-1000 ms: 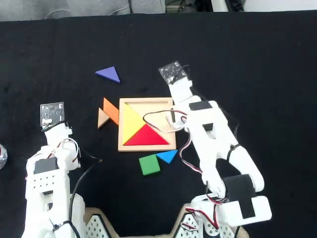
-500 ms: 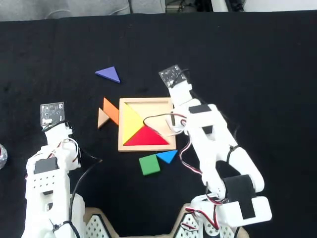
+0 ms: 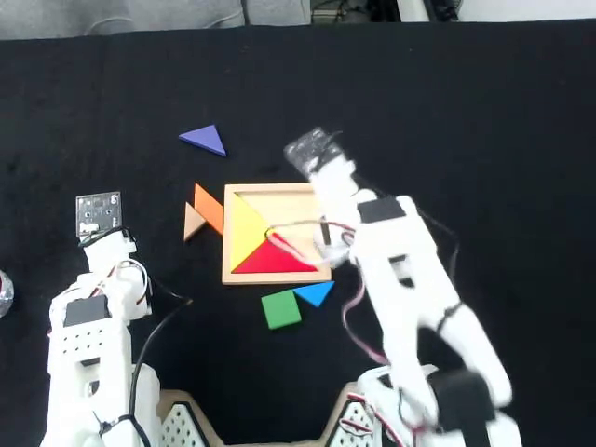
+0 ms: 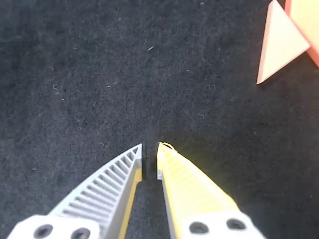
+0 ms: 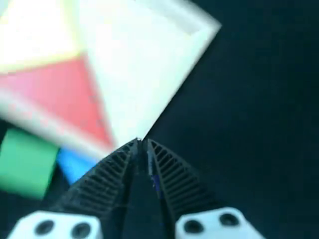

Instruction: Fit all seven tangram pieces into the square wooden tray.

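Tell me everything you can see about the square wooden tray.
The wooden tray is a shallow square of pale, bare-looking wood with a raised rim, lying flat on the black table. Inside, a yellow triangle and a red triangle fill its left and near parts; the remaining floor is bare. The right arm hangs over its right side, hiding part of it. An orange piece lies just outside its left rim; contact is unclear.
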`<control>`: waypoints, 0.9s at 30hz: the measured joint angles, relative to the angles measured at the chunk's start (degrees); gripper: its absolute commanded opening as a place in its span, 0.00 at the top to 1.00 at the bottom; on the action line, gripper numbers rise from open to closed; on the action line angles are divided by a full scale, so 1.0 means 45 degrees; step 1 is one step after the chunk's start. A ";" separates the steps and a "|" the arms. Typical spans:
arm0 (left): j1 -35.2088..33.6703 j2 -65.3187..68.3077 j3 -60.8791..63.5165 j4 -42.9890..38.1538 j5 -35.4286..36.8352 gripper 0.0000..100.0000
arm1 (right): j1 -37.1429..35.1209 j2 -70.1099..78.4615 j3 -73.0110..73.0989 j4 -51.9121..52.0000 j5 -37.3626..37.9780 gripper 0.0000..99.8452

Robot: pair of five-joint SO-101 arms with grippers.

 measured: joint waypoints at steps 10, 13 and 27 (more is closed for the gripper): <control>0.0000 0.0000 0.0000 0.0000 0.0000 0.93 | -0.1719 -0.3946 0.3751 0.1016 0.4767 0.66; 0.0000 0.0000 0.0000 0.0000 0.0000 0.93 | -0.2442 -0.3946 0.3751 0.1465 0.5548 0.66; 0.0000 0.0000 0.0000 0.0000 0.0000 0.93 | -0.3009 -0.0664 0.3360 0.1055 0.8303 0.66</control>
